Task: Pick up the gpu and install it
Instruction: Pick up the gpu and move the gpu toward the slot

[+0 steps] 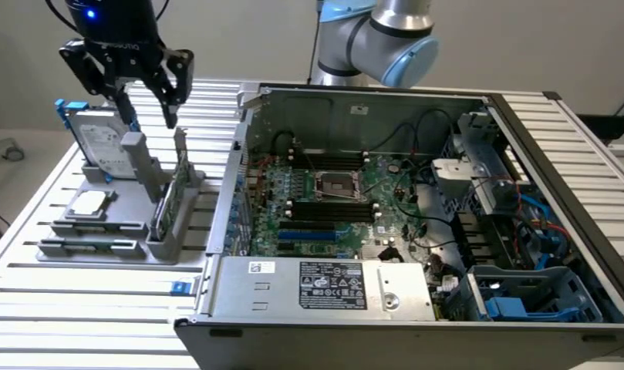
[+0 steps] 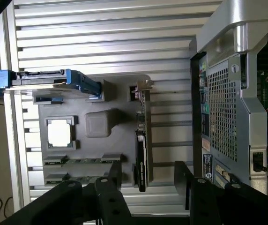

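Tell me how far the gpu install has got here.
Nothing looks done yet: the gpu stands upright in its gray holder, outside the case. In hand: the claw hangs open just above the card, gripping nothing. Left: both the pickup and seating the card on the motherboard.

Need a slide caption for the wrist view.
Open pincer hovers above the graphics card standing in its grey holder, beside the computer case.

Slatted aluminium table carries grey parts stand (exterior view's left) beside open computer case.
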You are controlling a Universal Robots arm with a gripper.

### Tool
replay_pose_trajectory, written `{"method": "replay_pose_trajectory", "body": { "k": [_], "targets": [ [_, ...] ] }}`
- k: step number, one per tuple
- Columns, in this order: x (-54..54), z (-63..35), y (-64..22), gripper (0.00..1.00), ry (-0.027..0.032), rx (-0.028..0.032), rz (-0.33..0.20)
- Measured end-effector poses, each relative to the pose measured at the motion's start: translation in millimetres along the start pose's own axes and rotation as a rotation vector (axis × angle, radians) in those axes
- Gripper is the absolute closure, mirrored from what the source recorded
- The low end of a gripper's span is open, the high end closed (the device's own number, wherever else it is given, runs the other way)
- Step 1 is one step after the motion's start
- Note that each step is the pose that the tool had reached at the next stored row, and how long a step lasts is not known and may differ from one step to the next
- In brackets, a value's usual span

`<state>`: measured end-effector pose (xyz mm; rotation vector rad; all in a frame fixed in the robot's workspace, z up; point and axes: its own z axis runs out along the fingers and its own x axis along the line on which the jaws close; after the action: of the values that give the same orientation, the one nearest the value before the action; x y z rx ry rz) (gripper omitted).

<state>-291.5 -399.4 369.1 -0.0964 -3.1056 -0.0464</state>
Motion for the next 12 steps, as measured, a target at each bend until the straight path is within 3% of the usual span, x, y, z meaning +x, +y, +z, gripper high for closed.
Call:
{"method": "replay_pose_trajectory", "body": {
  "k": [1,2,4,10,11,12],
  "targets": [
    [0.0,0.0,0.0,0.30,0.0000,0.0000,0.000],
    [0.0,0.0,0.0,0.30,-0.0001,0.0000,0.000],
    [0.0,0.0,0.0,0.04,0.0000,0.0000,0.000],
    [0.0,0.0,0.0,0.00,0.0000,0.0000,0.000],
    [0.0,0.0,0.0,0.07,0.0000,0.0000,0.000],
    [0.0,0.0,0.0,0.07,0.0000,0.0000,0.000]
  ]
}}
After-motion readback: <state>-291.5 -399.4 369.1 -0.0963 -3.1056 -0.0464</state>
